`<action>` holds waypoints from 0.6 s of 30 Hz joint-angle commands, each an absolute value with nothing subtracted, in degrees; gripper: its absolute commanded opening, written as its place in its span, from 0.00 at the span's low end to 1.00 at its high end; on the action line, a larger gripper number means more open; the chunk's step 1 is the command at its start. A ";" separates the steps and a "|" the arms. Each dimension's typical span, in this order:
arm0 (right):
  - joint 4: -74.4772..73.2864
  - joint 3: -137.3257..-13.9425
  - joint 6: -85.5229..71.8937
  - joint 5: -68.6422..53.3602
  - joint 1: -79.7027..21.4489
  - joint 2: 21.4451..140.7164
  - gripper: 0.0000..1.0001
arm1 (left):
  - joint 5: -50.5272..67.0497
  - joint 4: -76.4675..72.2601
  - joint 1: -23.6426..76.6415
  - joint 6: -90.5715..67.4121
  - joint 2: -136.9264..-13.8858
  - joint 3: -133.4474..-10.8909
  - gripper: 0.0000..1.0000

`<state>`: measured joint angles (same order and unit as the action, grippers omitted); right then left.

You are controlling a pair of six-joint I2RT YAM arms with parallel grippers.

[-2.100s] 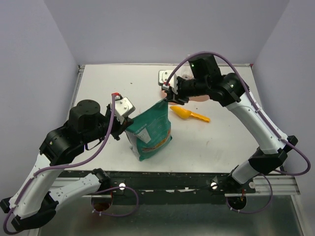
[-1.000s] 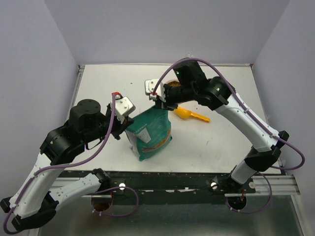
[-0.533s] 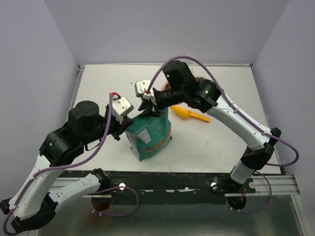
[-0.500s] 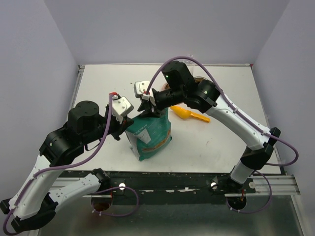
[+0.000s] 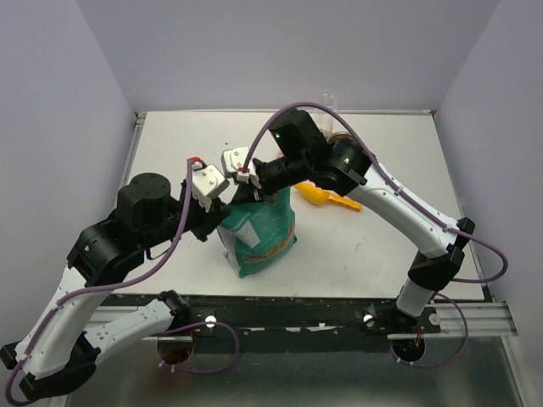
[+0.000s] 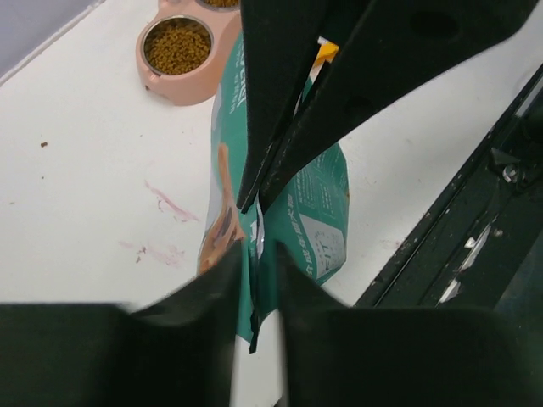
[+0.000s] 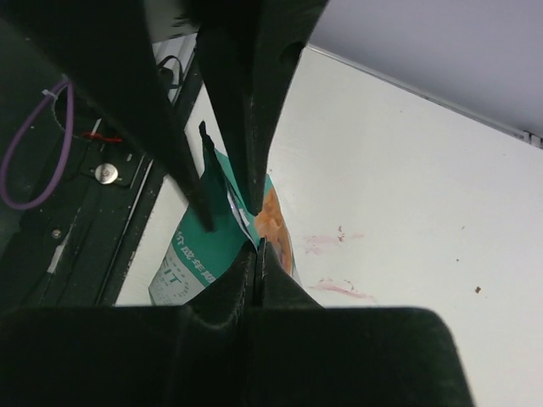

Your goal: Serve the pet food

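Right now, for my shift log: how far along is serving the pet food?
Done: pet food already fills a steel bowl in the pink feeder. In hand: the left tool is slightly open around, and the right tool shut on, the top edge of the upright teal bag, seemingly to pinch it closed. Left: the orange scoop lies beside the bag unused, so further scooping hasn't begun.

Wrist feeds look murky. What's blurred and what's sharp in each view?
Left wrist: own fingers are black, soft-edged silhouettes; bag, bowl and kibble behind are sharp. Right wrist: fingers likewise dark and blurred, bag sharp. Top: even light, no glare, all in focus.
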<state>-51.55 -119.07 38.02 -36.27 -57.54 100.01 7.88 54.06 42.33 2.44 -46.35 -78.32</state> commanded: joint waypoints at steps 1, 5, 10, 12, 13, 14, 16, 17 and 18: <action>-50.02 -116.46 38.50 -33.13 -58.18 98.09 0.00 | 7.29 49.84 42.36 -3.34 -45.88 -81.04 0.53; -49.39 -114.87 37.88 -32.52 -58.27 97.12 0.00 | 6.42 48.87 42.36 -3.52 -45.79 -78.93 0.63; -48.61 -114.00 37.36 -31.55 -58.27 95.89 0.00 | 4.84 49.30 42.36 -1.06 -46.84 -79.10 0.47; -48.34 -113.91 37.09 -31.46 -58.27 95.80 0.00 | 5.27 50.36 42.36 -0.27 -47.54 -79.28 0.48; -48.25 -114.08 36.92 -31.46 -58.27 95.80 0.00 | 5.27 50.71 42.36 -0.26 -47.90 -79.28 0.51; -47.99 -114.17 36.65 -31.46 -58.27 95.89 0.01 | 5.36 51.06 42.36 -0.26 -47.99 -79.19 0.52; -47.55 -114.52 36.56 -31.64 -58.27 96.06 0.00 | 5.45 51.59 42.36 -0.26 -48.08 -78.67 0.52; -47.55 -114.96 36.30 -31.64 -58.18 96.15 0.00 | 5.19 51.77 42.36 1.13 -48.08 -78.40 0.52; -47.55 -115.22 36.39 -31.64 -58.18 96.24 0.00 | 5.19 51.85 42.36 1.49 -47.82 -78.14 0.52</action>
<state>-47.94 -114.72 37.43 -33.58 -57.80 97.25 6.35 50.28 42.33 -0.89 -47.94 -78.98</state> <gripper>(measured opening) 0.007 0.517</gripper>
